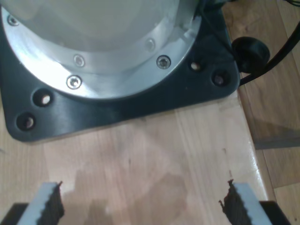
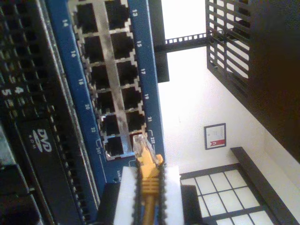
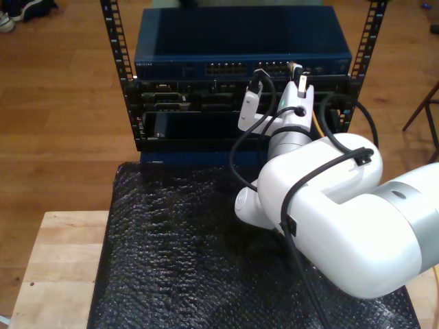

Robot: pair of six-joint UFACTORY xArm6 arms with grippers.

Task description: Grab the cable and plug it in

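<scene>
My second gripper (image 2: 149,187) has its jaws clamped on the cable (image 2: 149,180), the yellow-orange line running up between the two white toothed pads (image 2: 125,197). The clear plug (image 2: 140,145) sticks out past the jaws and its tip sits right at the mouth of a port in the top row of the blue switch (image 2: 150,93), next to the numbers 22 and 23; whether it is seated I cannot tell. Open ports stack up along the switch's face in two columns, numbers running beside them. Next to the switch is a black unit with a DVD logo (image 2: 41,140).

In the exterior view the white arm (image 3: 322,205) reaches from the exterior view's lower right up to the rack (image 3: 123,75), and the second gripper (image 3: 296,72) sits against the front of the switch (image 3: 240,48) toward the exterior view's right. A short stretch of the yellow cable (image 3: 317,123) shows just beside the arm's wrist. Black sheeting (image 3: 185,253) covers the desk (image 3: 58,260) in front of the rack.

My first gripper (image 1: 140,204) hangs over bare wood, jaws wide apart, nothing between its toothed pads (image 1: 49,204). Ahead of it is a black square base plate (image 1: 140,103) carrying a round metal flange (image 1: 108,61) with screws, and a black cord (image 1: 276,51) trails past its corner.
</scene>
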